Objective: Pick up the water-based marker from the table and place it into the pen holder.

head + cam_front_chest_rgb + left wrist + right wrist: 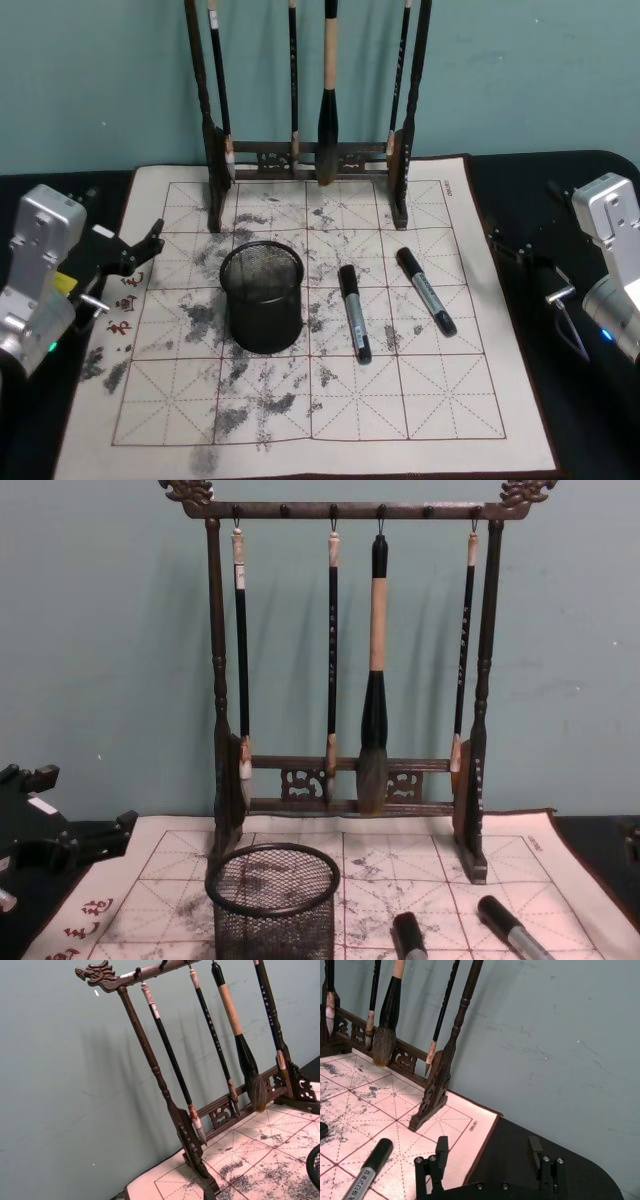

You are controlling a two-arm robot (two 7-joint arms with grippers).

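Two black markers with grey labels lie on the ink-stained calligraphy mat: one (354, 312) just right of the pen holder, the other (426, 290) farther right. The chest view shows their caps (408, 935) (508, 926). The pen holder (262, 297), a round black mesh cup (272, 900), stands upright near the mat's middle. My left gripper (138, 252) hovers open at the mat's left edge, holding nothing. My right gripper (488, 1149) is open over the black table by the mat's right edge, with the right-hand marker (367, 1172) nearby.
A tall dark wooden brush rack (310, 160) with several hanging brushes stands at the back of the mat (400, 400), behind the holder. Black table (570, 400) surrounds the mat. A teal wall closes the back.
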